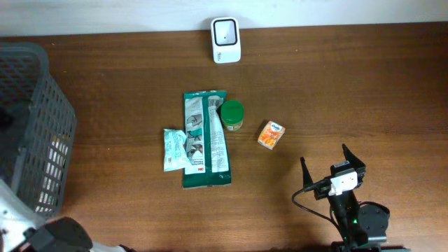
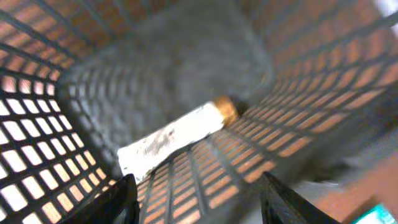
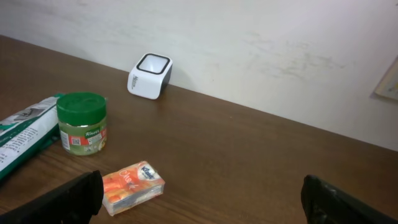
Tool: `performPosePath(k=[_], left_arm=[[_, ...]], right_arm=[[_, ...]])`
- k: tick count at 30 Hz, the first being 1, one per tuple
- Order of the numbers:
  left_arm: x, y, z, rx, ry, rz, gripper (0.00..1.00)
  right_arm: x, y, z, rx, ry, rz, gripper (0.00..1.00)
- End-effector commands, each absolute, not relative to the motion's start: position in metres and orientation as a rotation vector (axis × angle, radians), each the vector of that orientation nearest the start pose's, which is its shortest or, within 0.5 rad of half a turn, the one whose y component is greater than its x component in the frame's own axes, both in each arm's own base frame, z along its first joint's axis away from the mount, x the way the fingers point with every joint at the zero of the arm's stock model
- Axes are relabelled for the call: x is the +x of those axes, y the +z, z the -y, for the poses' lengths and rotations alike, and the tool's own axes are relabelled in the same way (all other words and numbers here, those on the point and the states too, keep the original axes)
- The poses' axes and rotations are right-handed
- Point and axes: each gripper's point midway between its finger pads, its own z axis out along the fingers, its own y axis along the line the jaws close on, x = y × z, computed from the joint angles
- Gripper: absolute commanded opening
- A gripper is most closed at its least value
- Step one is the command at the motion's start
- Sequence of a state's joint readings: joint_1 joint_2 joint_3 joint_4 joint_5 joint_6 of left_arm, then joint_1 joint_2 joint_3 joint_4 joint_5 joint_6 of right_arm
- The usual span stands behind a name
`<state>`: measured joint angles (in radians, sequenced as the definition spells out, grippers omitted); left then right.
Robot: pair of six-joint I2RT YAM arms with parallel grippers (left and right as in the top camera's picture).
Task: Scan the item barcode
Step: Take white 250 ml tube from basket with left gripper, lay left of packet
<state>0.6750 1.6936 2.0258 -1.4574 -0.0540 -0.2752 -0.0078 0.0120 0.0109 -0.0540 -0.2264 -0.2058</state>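
Four small things lie near the middle of the desk (image 1: 364,84) in the view from above. One is a long green packet (image 1: 205,138). A little pale packet (image 1: 175,149) touches its left side. A jar (image 1: 232,115) with a green lid sits just beside its right side, and an orange box (image 1: 271,134) lies a bit further right. The white scanner (image 1: 225,40) stands at the far edge of the desk, well apart from them. A grey basket (image 1: 31,126) stands at the left edge. The right pincer (image 1: 332,168) waits near the front edge, spread wide and holding nothing. The orange box is the thing nearest to it, but they do not touch.

Next, the left wrist view looks down into the basket, and it is blurry. A white tube (image 2: 177,140) with a brown cap lies on the basket floor. The left pincer (image 2: 199,205) hangs above it. Its fingers (image 2: 118,202) are apart with nothing between them, and the tube does not touch them.

Last, the right wrist view shows the orange box just ahead of the spread right pincer, a bit to the left. The jar is behind the box and the scanner is far back.

I think the tube in the basket comes next. To do it well, lower the left pincer to the tube so it does not catch the basket wall. Then take the tube by its sides, leave the barcode bare, and turn the barcode to face the scanner window.
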Motion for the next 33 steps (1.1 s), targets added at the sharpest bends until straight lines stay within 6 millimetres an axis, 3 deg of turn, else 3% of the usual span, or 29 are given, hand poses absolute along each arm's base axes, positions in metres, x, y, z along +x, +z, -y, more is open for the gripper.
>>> performPosePath(k=[1, 5, 9, 11, 16, 22, 26, 30, 33], left_arm=[[0.285, 0.244, -0.240, -1.159, 0.167, -2.545, 0.59], [0.273, 0.213, -0.272, -1.246, 0.196, -2.505, 0.59], [0.255, 0.191, -0.290, -1.098, 0.184, -2.598, 0.60], [0.258, 0.168, -0.280, -0.889, 0.034, -2.691, 0.60], [0.274, 0.116, -0.258, -0.691, -0.297, -2.788, 0.59], [0.278, 0.056, -0.254, -0.651, -0.483, -2.867, 0.56], [0.277, 0.036, -0.252, -0.660, -0.533, -2.892, 0.56], [0.276, 0.024, -0.261, -0.661, -0.479, -2.919, 0.49], [0.267, 0.019, -0.272, -0.723, -0.377, -2.968, 0.25]], right_arm=[[0.243, 0.160, -0.036, -0.324, 0.024, -1.598, 0.98], [0.243, 0.160, -0.036, -0.323, 0.025, -1.598, 0.98], [0.243, 0.160, -0.036, -0.324, 0.024, -1.598, 0.98], [0.243, 0.160, -0.036, -0.324, 0.024, -1.598, 0.98], [0.243, 0.160, -0.036, -0.324, 0.025, -1.598, 0.98], [0.243, 0.160, -0.036, -0.324, 0.024, -1.598, 0.98], [0.243, 0.160, -0.036, -0.323, 0.025, -1.598, 0.98], [0.243, 0.160, -0.036, -0.324, 0.024, -1.598, 0.98], [0.243, 0.160, -0.036, -0.324, 0.024, -1.598, 0.98]])
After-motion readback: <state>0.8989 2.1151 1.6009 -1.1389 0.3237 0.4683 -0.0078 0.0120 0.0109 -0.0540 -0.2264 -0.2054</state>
